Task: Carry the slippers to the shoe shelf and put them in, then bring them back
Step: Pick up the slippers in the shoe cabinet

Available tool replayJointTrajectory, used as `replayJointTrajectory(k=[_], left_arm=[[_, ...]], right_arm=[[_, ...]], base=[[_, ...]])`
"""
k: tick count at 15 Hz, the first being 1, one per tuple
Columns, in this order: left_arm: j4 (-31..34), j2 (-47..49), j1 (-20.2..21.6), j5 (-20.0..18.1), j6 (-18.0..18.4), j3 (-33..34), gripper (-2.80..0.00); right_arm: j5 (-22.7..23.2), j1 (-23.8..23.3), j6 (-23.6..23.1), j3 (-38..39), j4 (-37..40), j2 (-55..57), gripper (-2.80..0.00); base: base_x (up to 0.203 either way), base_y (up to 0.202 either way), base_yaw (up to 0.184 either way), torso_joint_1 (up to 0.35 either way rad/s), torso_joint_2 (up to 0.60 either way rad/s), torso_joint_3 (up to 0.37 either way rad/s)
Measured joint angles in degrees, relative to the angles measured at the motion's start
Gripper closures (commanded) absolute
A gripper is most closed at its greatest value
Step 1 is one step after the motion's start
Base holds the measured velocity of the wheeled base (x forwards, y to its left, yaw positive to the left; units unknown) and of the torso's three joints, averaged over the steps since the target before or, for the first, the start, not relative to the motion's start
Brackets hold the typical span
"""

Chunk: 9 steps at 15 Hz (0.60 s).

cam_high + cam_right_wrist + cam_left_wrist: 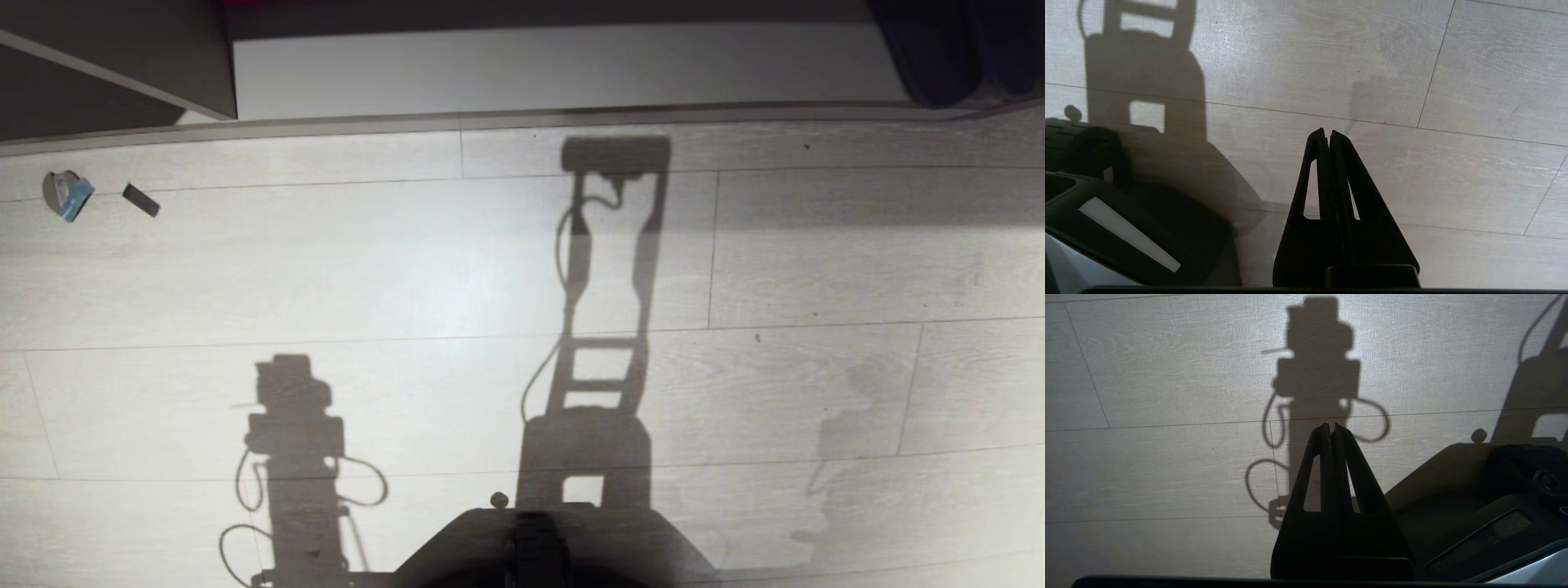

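The shoe shelf (555,69) runs along the far side of the floor in the head view, with a pale flat base board behind a thin dark front edge. The slippers (939,57) lie on that base board at its far right end, seen as two dark rounded toes cut off by the picture's edge. Neither arm appears in the head view, only their shadows on the floor. In its wrist view my left gripper (1331,426) hangs shut and empty over bare floor. My right gripper (1327,132) hangs the same way, shut with nothing in it.
A slanted beige board (122,57) stands at the shelf's left end. A small blue-and-grey scrap (67,194) and a short dark piece (140,200) lie on the pale plank floor at the far left. My own dark base (531,547) fills the near middle.
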Motion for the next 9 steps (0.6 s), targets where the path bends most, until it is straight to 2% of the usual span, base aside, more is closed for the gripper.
replayJointTrajectory(k=[9], left_arm=[[0.0, 0.0, 0.0, 0.0, -0.2, 0.0, 0.0]], right_arm=[[0.0, 0.0, 0.2, 0.1, 0.0, -0.2, 0.0]], base=[[0.0, 0.0, 0.0, 0.0, 0.0, 0.0]])
